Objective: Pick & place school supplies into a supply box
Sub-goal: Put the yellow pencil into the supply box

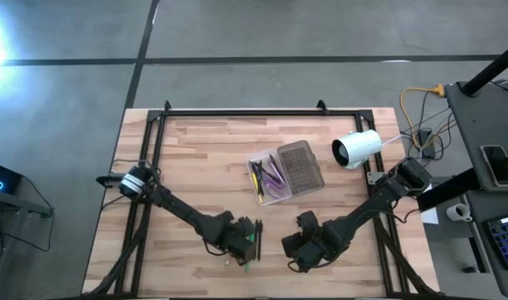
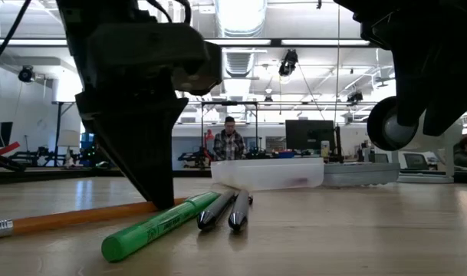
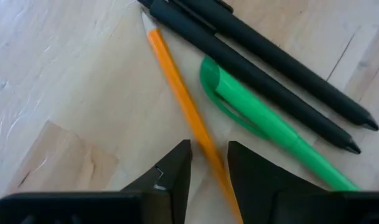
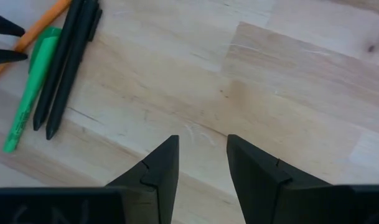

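An orange pencil (image 3: 177, 87), a green pen (image 3: 264, 121) and two black pens (image 3: 264, 68) lie side by side on the wood near the table's near edge (image 1: 255, 242). My left gripper (image 3: 209, 155) is open and points down over them, with one finger on each side of the orange pencil (image 2: 80, 217). My right gripper (image 4: 201, 149) is open above bare wood to the right of the pens (image 1: 305, 246). The clear supply box (image 1: 285, 172) stands open at mid-table, its tray holding yellow and purple items, its lid lying flat beside it. My left gripper comes from above with its fingers (image 3: 177, 168) across the orange pencil's shaft (image 3: 201, 140), which lies flat on the table between them. I cannot tell whether either finger touches it.
A white cylindrical camera (image 1: 356, 148) lies at the table's right side beyond the box. A dark frame rail (image 1: 254, 112) runs along the far edge. Bare wood lies between the pens and the box. A person (image 2: 230, 142) sits in the room behind.
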Robot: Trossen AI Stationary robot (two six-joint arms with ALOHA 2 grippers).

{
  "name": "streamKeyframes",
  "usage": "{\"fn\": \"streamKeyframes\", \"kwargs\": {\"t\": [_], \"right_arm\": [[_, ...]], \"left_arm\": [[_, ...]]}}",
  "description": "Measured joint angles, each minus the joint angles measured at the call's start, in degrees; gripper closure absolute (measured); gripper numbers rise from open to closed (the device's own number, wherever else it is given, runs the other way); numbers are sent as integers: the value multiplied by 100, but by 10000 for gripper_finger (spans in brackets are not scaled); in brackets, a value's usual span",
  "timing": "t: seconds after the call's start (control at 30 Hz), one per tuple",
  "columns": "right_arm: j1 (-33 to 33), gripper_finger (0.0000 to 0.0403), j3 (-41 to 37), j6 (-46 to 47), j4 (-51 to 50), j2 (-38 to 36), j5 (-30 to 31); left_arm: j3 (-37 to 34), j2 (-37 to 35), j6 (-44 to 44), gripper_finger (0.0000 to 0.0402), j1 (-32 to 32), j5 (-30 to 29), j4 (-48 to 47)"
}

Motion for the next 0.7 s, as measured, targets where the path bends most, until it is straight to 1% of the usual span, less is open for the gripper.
{"fn": "streamKeyframes", "kwargs": {"t": [0.07, 0.13, 0.3, 0.43, 0.57, 0.63, 0.7], "right_arm": [[0, 275, 0, -15, 14, 0, 3], [0, 275, 0, -17, 25, 0, 11], [0, 275, 0, -17, 30, 0, 13], [0, 275, 0, 25, 30, 0, 53], [0, 275, 0, 34, 45, 0, 166], [0, 275, 0, 40, 43, 0, 172], [0, 275, 0, 78, 44, 0, 260]], "left_arm": [[-108, -4, 65, 313, -3, -10, 49], [-198, -12, 186, 327, -2, -3, 38], [-300, -11, 648, 388, 2, 7, -335], [-288, -58, 774, 395, 13, 23, -415], [-316, -314, 805, 398, 43, 23, -565], [-360, -519, 804, 399, 83, -116, -863], [-365, -851, 796, 400, 166, -359, -745]]}}
